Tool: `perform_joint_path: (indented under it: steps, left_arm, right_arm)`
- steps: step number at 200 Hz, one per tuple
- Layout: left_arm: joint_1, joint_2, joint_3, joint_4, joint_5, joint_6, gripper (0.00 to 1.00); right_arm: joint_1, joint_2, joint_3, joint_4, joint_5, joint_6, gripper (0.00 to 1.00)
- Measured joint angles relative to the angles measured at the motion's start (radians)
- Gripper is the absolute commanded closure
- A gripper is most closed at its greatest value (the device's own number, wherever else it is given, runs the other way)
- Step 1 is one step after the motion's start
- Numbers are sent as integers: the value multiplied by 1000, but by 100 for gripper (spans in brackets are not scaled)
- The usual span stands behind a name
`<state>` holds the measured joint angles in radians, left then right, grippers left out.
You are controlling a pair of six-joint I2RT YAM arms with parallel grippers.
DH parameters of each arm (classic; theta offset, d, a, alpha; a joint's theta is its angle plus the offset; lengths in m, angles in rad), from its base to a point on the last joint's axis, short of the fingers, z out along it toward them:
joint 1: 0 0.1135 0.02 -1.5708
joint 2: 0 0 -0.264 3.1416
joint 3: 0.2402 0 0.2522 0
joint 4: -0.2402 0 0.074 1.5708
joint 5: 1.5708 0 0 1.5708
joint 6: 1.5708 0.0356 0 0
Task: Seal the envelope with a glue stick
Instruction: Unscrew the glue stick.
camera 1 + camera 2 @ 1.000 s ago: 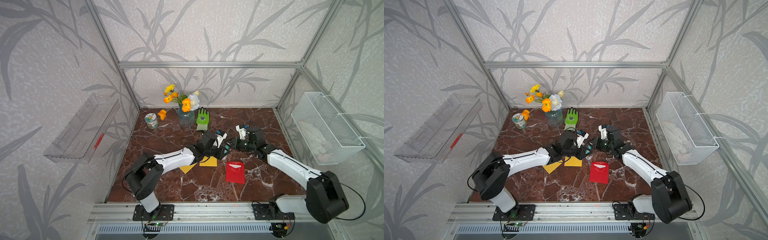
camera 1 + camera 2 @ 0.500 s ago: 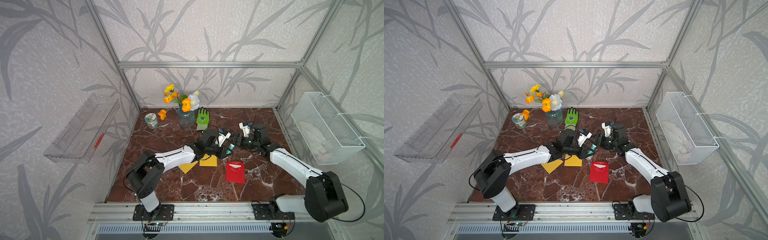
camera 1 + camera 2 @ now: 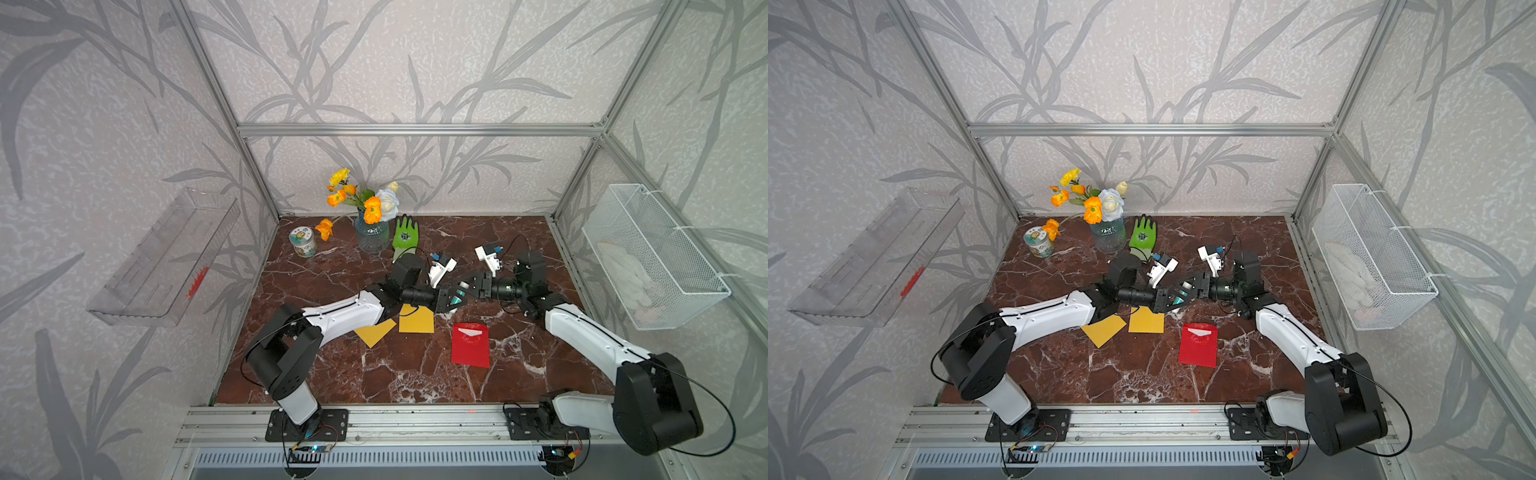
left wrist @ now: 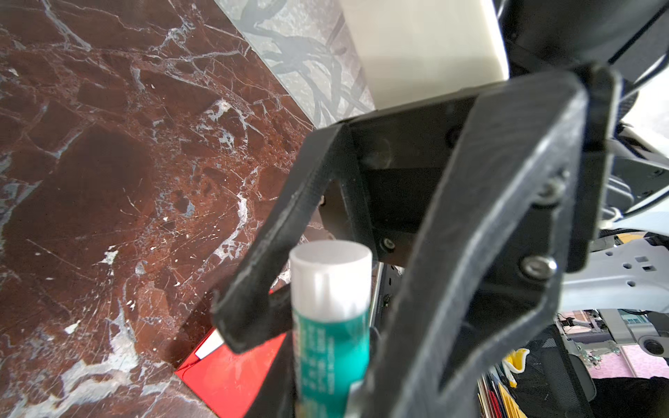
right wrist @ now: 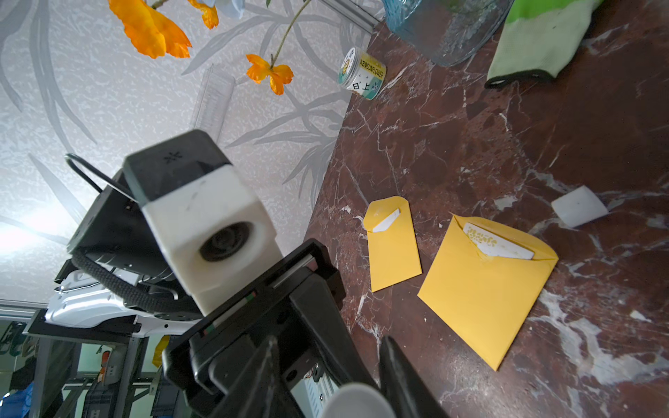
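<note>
Near the middle of the marble table [image 3: 332, 374], a little toward 2 o'clock and held up from the surface: the glue stick [image 3: 458, 296], white cap end turned toward 1 o'clock. Pinched at the teal body by the left gripper [image 3: 451, 300], pointing in from 9 o'clock. From 3 o'clock, the right gripper [image 3: 468, 287], with one finger [image 4: 260, 260] on each side of the white cap; pressing on the cap or only close beside it, cannot tell. At 5 o'clock of the glue stick, flat on the table, a red envelope [image 3: 470, 349] with open flap. At 8 o'clock, two yellow envelopes [image 3: 416, 319], side by side.
</note>
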<state>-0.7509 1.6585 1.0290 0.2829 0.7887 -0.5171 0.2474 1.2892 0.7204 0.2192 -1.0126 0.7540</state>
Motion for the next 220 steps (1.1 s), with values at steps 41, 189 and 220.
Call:
perform_joint_path:
  steps: [41,189,220]
  left_arm:
    - [0,-2,-10,9,3,-1,100]
    - [-23,-4,-21,-80,-98,62,100]
    - [-53,-4,-20,-142,-248,115,100]
  right_arm:
    - [-33,0,-6,12,-31,6,59]
    - [-14,0,-5,-130,117,-31,85]
    - [57,10,30,-233,325,-25,86]
